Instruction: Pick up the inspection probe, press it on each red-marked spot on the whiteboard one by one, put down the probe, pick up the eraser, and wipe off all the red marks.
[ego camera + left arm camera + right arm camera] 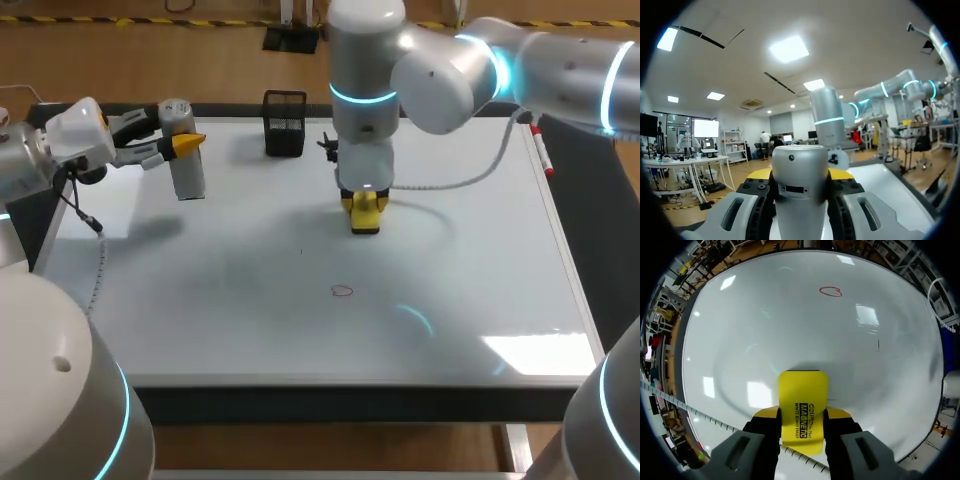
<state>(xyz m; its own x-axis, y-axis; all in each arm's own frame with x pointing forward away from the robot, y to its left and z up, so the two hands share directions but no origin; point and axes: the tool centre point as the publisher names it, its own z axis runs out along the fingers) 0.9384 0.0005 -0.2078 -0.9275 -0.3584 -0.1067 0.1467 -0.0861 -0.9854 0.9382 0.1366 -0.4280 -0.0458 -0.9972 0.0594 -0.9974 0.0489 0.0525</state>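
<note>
Red ink shows nearest on the whiteboard (250, 330): one small looped red mark (342, 291), drawn towards the near side and about midway across.

Beyond it, near the board's middle, my right gripper (364, 203) hangs pointing straight down, its arm coming in from the right. It pinches the yellow eraser (803, 395), with a finger pressed on each long flank. The eraser's long axis runs along the fingers, and its free end sticks out past the yellow tips, pointing down at the board. In the right wrist view, the red mark (830, 291) lies well ahead of the eraser and apart from it. I cannot tell whether the eraser's end touches the board.

Farther back on the left, my left gripper (183, 145) comes in level from the side and is clamped on the probe (186, 172), a grey cylinder. The probe stands upright, its long axis across the fingers, rounded top up and lower end pointing down over the board's far left part. In the left wrist view the probe (800, 165) fills the gap between the two yellow tips.

At the far edge stands a black mesh basket (285, 123). A marker pen (541, 152) lies along the board's right edge, towards the far corner.
</note>
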